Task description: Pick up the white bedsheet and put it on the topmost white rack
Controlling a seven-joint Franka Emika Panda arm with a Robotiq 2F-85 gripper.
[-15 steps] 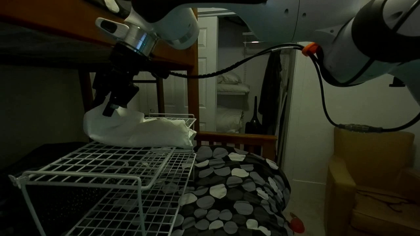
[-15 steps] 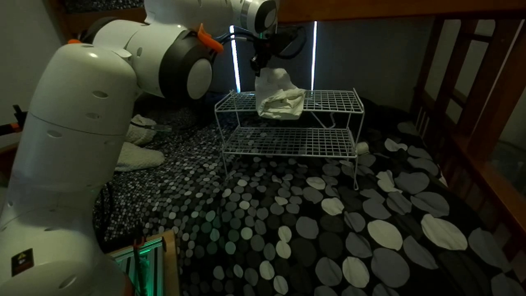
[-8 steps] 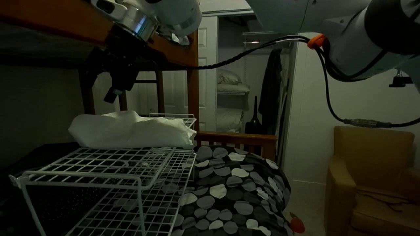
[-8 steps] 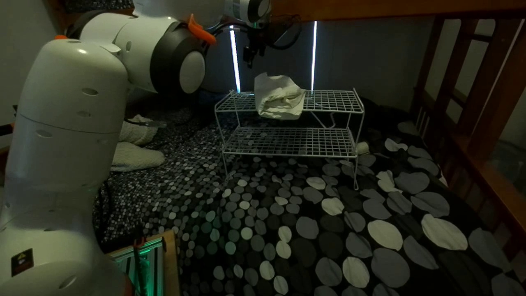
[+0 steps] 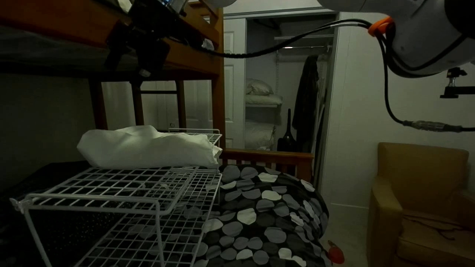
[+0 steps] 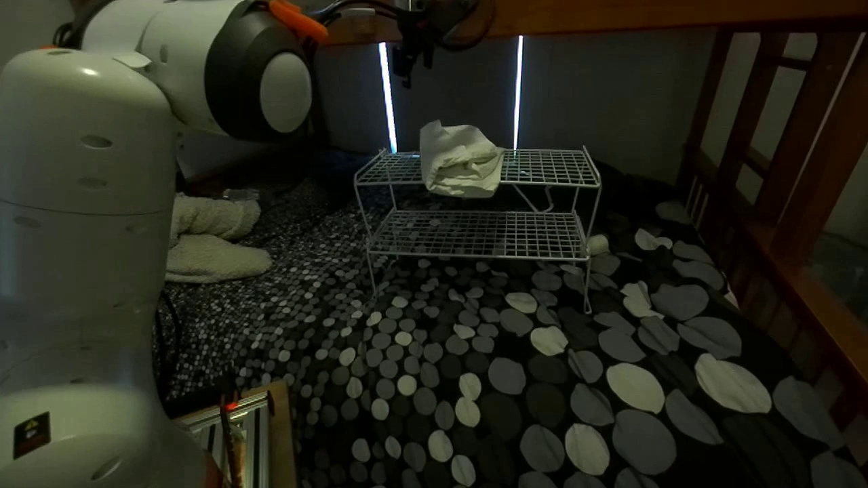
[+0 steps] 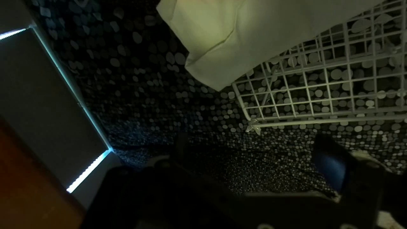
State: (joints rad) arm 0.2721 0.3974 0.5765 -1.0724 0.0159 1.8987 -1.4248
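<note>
The white bedsheet (image 5: 148,148) lies bunched on the topmost white rack (image 5: 92,198). In an exterior view the bedsheet (image 6: 461,163) sits left of the middle of that top shelf, with a fold hanging slightly over its front rim (image 6: 549,184). High above the cloth, my gripper (image 5: 123,70) touches nothing. From the wrist, the gripper (image 7: 251,140) shows its dark fingers wide apart, with only patterned bedding visible beyond the gap. There the bedsheet (image 7: 248,38) appears at the top, away from the fingers, partly cut off by the frame edge.
A lower wire shelf (image 6: 475,256) stands beneath, on dotted bedding (image 6: 542,379). The upper bunk's wooden beam (image 6: 610,19) runs close to the raised gripper. A bunk post (image 5: 218,111) rises behind the rack. Cream fleece (image 6: 217,257) lies beside the arm's base.
The fingers, at the bedsheet's lifted end a second ago, have opened and come away. The gripper has risen well above it. The lifted part of the cloth has sunk onto the rack.
</note>
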